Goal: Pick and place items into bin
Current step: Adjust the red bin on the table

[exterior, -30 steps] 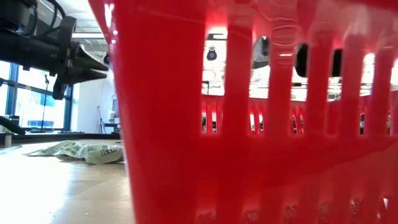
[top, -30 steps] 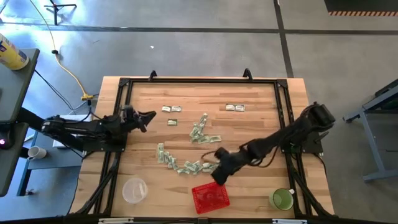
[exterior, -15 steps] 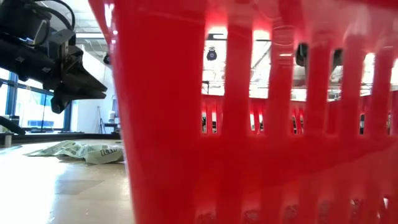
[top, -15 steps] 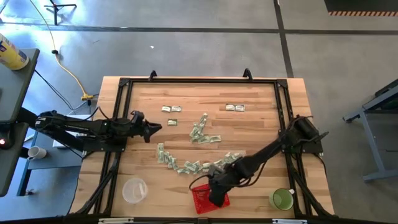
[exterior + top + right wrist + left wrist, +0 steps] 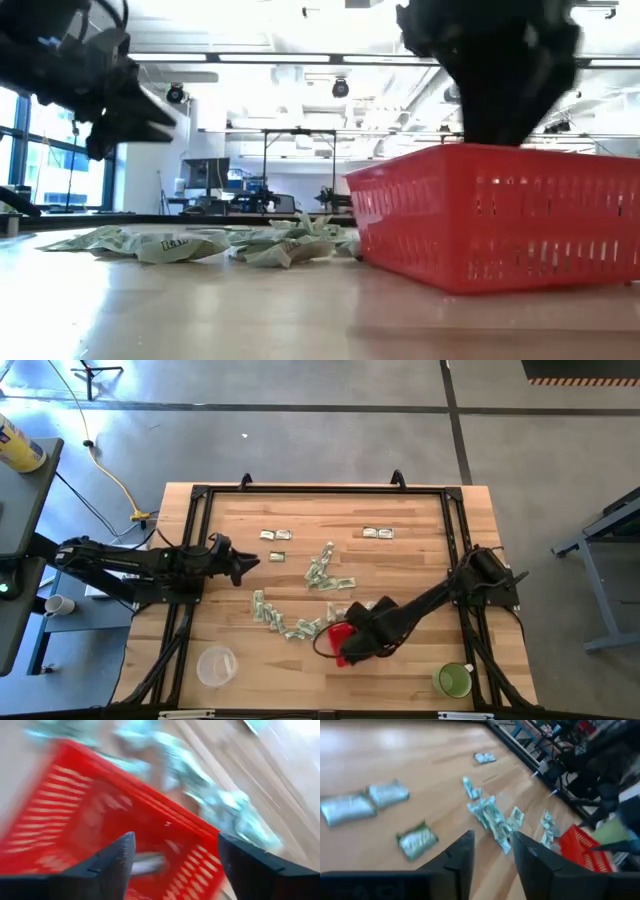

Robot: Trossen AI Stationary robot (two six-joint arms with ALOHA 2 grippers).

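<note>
The red basket (image 5: pixel 338 642) sits at the near end of the scattered wrapped pieces (image 5: pixel 300 628), short reach for loading. Right gripper (image 5: pixel 172 865) hovers directly above it, jaws spread, holding nothing. Left gripper (image 5: pixel 492 852), fingers parted and empty, points at the pieces.

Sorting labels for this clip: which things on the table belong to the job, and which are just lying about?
Job:
- small pale green-and-white wrapped pieces
- square red plastic mesh basket

Lying about:
- clear round plastic container
- green cup
</note>
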